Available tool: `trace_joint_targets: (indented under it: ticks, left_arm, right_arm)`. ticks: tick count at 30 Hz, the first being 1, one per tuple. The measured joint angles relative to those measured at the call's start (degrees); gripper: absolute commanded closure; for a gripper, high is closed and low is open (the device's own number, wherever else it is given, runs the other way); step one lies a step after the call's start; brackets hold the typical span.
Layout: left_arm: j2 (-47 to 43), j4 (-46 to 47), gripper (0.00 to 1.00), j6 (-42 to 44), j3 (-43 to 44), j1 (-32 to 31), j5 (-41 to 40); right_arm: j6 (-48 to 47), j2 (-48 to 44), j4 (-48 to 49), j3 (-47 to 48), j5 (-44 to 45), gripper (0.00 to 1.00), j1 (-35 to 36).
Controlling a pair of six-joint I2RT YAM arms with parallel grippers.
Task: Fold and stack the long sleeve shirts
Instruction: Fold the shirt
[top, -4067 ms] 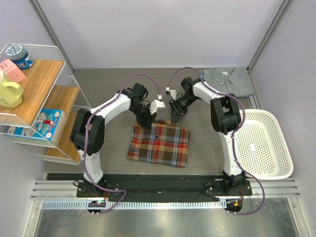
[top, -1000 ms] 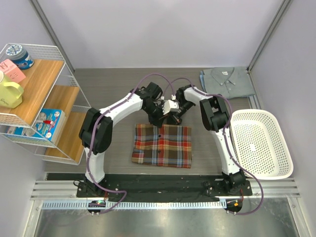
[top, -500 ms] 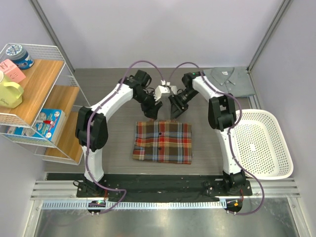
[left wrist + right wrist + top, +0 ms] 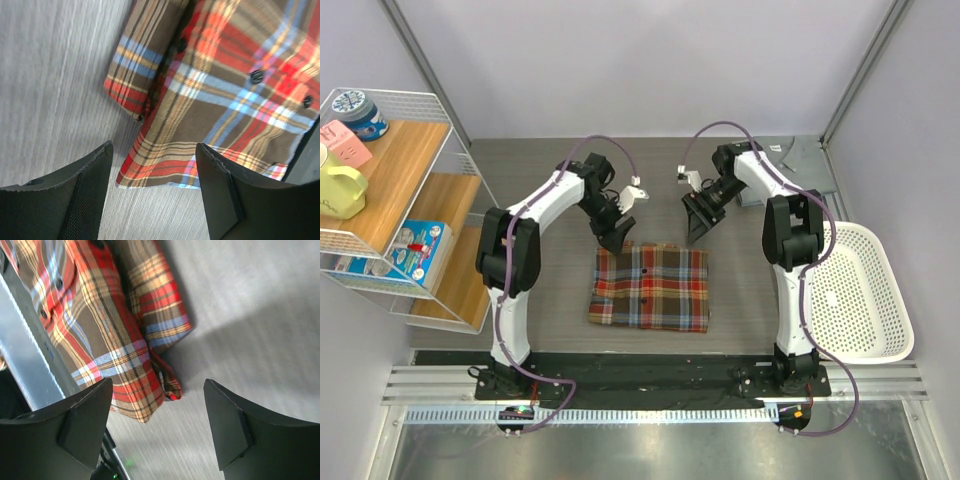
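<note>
Hovering my left hand (image 4: pixel 614 233) and right hand (image 4: pixel 698 224), fingers apart, empty, above the far edge of the folded red-brown-blue plaid flannel shirt (image 4: pixel 650 288) on the grey worktop (image 4: pixel 550 285). The plain grey-blue collared shirt (image 4: pixel 812 165) lies far right, probably folded. Plan: pinch all layers at both corners, lift level.

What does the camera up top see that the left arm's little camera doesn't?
Only the top camera shows the grey-blue shirt at the back right, the white basket, the wire shelf and the right gripper. Only the left wrist camera shows, close up, a folded flap at the edge of the plaid shirt. Both show the plaid shirt lying on the table and the left gripper, open and holding nothing.
</note>
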Motion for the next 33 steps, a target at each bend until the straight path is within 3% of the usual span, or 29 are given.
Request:
trace_joint_targets:
  ticks: [6,9,10,12,13,14,15,16,19,24,30,32,33]
  left_arm:
    - [2.1,-0.4,0.32,0.8,-1.8,0.7,-2.4]
    - [2.6,-1.5,0.36,1.5,-2.1,1.7,-3.3]
    - [2.7,-1.7,0.37,1.7,-2.1,2.0,-3.3]
    - [2.8,-2.4,0.52,2.0,-2.1,2.7,-3.2]
    - [2.8,-2.8,0.6,2.3,-2.1,3.1,-2.9]
    - [2.8,-3.1,0.78,2.2,-2.1,3.3,-2.7]
    - [2.8,-3.9,0.85,2.7,-2.0,3.6,-2.3]
    - [2.9,-4.7,0.94,3.0,-1.6,3.8,-1.9]
    - [3.4,-6.4,1.0,3.3,0.3,4.5,-0.8]
    - [5.3,-6.0,1.0,1.9,3.7,5.3,-0.7]
    - [14.9,-4.4,1.0,-2.4,9.9,6.0,-1.6]
    - [15.6,-4.5,0.86,-3.8,11.8,6.3,-2.4]
    - [16.1,-4.6,0.75,-4.7,12.8,6.4,-2.8]
  right_arm:
    - [-2.3,0.0,-0.2,-3.3,0.3,0.25,1.3]
    - [-3.8,0.0,-0.2,-4.8,0.3,0.37,1.7]
    - [-4.2,0.0,-0.3,-5.1,0.4,0.49,1.8]
    - [-5.3,0.0,-0.2,-5.7,0.6,0.64,1.9]
    - [-5.4,0.0,-0.3,-6.0,0.7,0.79,1.9]
    - [-5.8,0.0,-0.3,-6.2,0.9,0.87,1.9]
    - [-5.7,0.0,-0.4,-6.2,1.0,0.98,1.9]
    - [-5.9,0.0,-0.4,-6.2,1.2,0.99,1.9]
    - [-4.7,0.0,-0.5,-5.5,1.6,0.99,1.7]
    - [-1.2,0.2,0.0,-2.8,3.3,0.99,0.7]
    - [4.5,5.9,5.6,-0.6,5.3,0.99,-0.3]
    - [6.9,8.0,6.2,-0.3,4.5,0.98,-0.3]
    - [8.0,8.2,6.0,-0.2,4.4,0.91,-0.4]
